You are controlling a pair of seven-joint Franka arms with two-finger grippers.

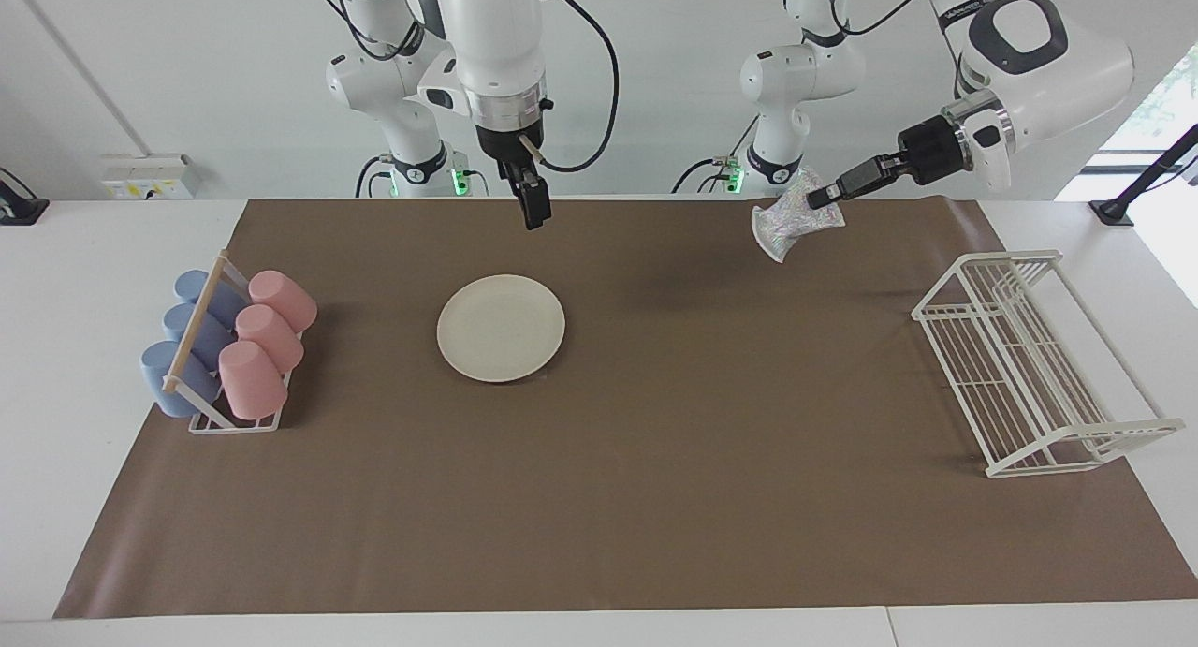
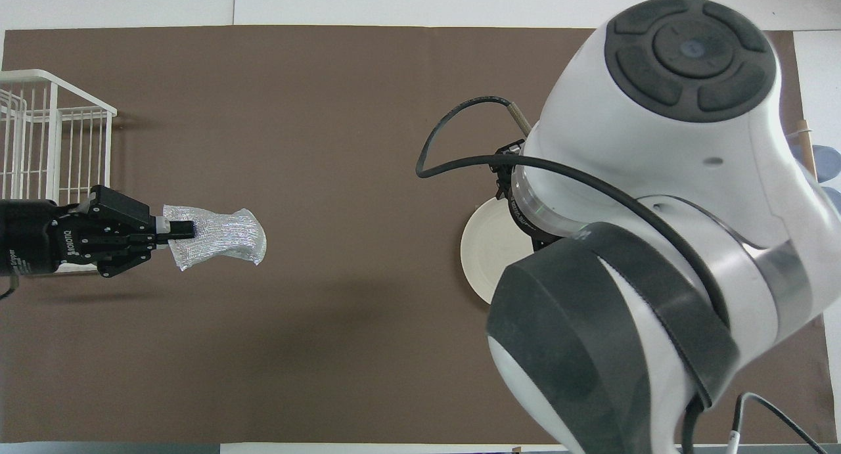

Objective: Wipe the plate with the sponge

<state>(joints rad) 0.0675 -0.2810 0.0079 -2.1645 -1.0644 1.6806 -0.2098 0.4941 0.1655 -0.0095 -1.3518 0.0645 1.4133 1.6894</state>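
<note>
Left gripper point(image 1: 824, 198): jaws pinched fully shut on one end of the sponge point(image 1: 794, 218), the rest of the silvery wad hanging free and flared below the grip. Held up in the air over the brown mat point(image 1: 655, 441), well apart from the plate point(image 1: 501, 327), toward the left arm's end of the surface point(image 1: 94, 254). Not touching the mat or the plate.

Right gripper point(image 1: 533, 207): jaws open, holding nothing, pointing down high over the plate, clear of it. Seen nearly edge-on in the facing view, so the gap between the jaws hard to make out there.

Plate flat on the mat, bare, nothing on it.

From overhead, right gripper mostly hidden under the right arm's own bulk; most of the plate point(image 2: 483, 257) covered too, only a crescent showing. Left gripper point(image 2: 181, 229) and sponge point(image 2: 217, 244) plain there, though the left arm cut off at the frame's edge.

White wire rack point(image 1: 1020, 366) on the mat, far from the plate at the left arm's end; cut off by the frame edge from overhead point(image 2: 39, 152). Holder of pink and blue cups point(image 1: 225, 347) beside the plate toward the right arm's end; barely a sliver visible from overhead.
</note>
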